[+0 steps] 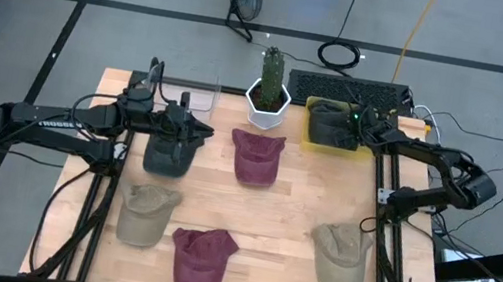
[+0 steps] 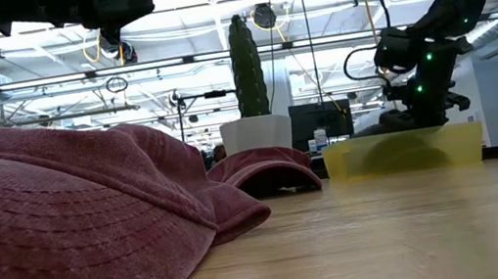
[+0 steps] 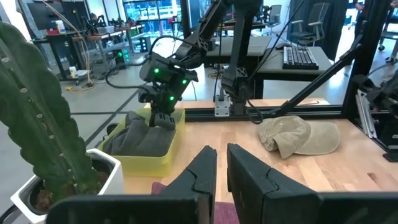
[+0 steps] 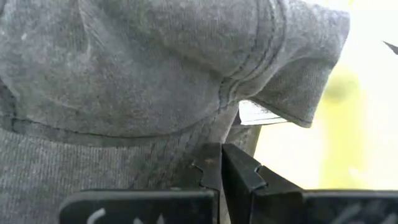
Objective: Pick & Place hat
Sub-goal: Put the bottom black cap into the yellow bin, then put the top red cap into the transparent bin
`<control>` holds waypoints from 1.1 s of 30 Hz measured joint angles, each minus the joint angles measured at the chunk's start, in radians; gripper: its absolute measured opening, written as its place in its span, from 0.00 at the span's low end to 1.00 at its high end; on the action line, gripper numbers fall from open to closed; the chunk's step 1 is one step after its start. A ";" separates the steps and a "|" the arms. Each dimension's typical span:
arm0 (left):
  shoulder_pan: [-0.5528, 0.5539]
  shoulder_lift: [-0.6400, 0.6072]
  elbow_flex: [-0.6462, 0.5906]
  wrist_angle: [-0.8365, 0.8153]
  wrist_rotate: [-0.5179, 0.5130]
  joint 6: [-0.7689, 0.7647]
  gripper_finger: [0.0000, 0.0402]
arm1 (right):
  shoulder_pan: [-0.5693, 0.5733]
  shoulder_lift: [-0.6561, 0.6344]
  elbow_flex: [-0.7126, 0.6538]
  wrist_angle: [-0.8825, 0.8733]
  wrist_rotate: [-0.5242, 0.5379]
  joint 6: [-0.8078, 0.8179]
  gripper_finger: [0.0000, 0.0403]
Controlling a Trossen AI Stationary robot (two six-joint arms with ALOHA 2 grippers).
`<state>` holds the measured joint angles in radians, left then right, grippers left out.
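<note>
A dark grey hat (image 1: 329,116) lies in the yellow bin (image 1: 332,145) at the table's far right. My right gripper (image 1: 360,126) reaches down into the bin and is shut on this hat (image 4: 124,74). My left gripper (image 1: 204,134) hovers slightly open and holding nothing above the table's far left, over another dark grey hat (image 1: 168,156) that rests flat on the wood. The left wrist view shows its fingers (image 3: 208,167) close together, with the bin (image 3: 146,160) and the right gripper (image 3: 163,119) beyond. My right gripper pinches the dark grey hat's cloth at a stitched seam (image 4: 231,93) next to a white label, only at the fingertips (image 4: 239,163). It comes from above, pointing down into the bin. The hat rests slumped inside the bin (image 3: 142,138); how many layers are held I cannot tell.
Two maroon hats (image 1: 256,155) (image 1: 201,258) and two tan hats (image 1: 147,214) (image 1: 339,256) lie on the table. A cactus in a white pot (image 1: 269,95) stands at the far edge beside the bin. A keyboard (image 1: 350,91) sits beyond the table.
</note>
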<state>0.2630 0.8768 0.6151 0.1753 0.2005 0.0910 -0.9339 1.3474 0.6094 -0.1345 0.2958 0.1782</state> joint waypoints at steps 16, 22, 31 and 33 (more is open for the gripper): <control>0.000 0.000 0.000 0.000 0.000 0.006 0.12 | 0.045 -0.312 0.000 -0.132 -0.040 0.017 0.01; 0.000 0.000 0.000 0.005 0.000 0.005 0.12 | 0.173 -0.307 0.001 -0.095 -0.116 0.083 0.01; 0.000 0.000 0.000 -0.038 0.000 0.004 0.12 | 0.384 -0.303 0.001 -0.058 -0.118 0.098 0.01; 0.000 0.000 0.000 -0.051 0.000 -0.008 0.12 | 0.435 -0.304 0.001 -0.046 -0.118 0.098 0.01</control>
<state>0.2626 0.8768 0.6151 0.1245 0.2006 0.0831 -0.4988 1.0435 0.6106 -0.1802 0.1781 0.2761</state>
